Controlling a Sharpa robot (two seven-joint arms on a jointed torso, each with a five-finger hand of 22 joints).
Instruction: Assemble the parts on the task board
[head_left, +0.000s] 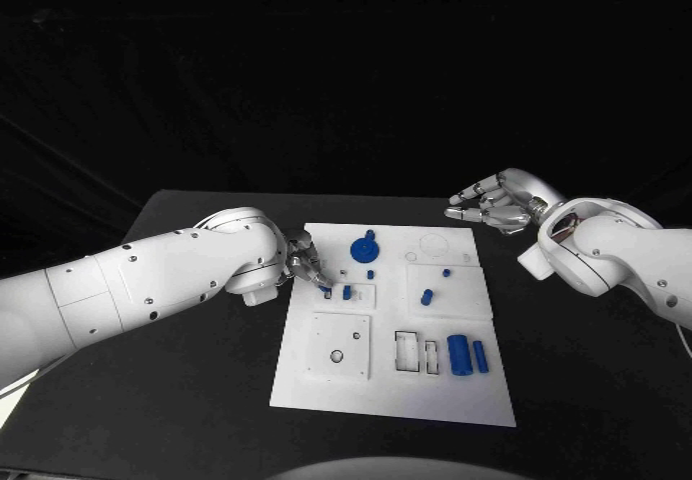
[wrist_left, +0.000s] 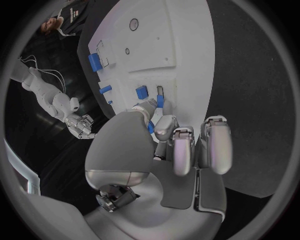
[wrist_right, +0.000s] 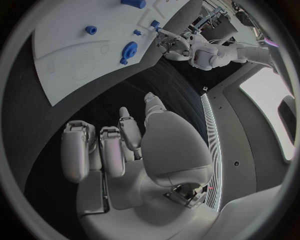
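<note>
The white task board (head_left: 325, 385) lies in the middle of the table. My left hand (head_left: 303, 262) reaches over its left edge, fingertips down at a small square recess. There it pinches a small blue part (wrist_left: 150, 128) between thumb and finger. Another small blue part (head_left: 348, 292) stands beside that recess. A blue gear (head_left: 365, 249) sits at the board's far side, and a blue cylinder (head_left: 459, 354) and a blue bar (head_left: 480, 356) lie near its right edge. My right hand (head_left: 490, 205) hovers beyond the board's far right corner, fingers loosely bent and holding nothing.
Small blue pegs (head_left: 446, 272) and a short blue piece (head_left: 427, 296) stand on the board's right half. A square plate with a hole (head_left: 339, 345) and two narrow slots (head_left: 415, 352) lie nearer me. Black table surrounds the board.
</note>
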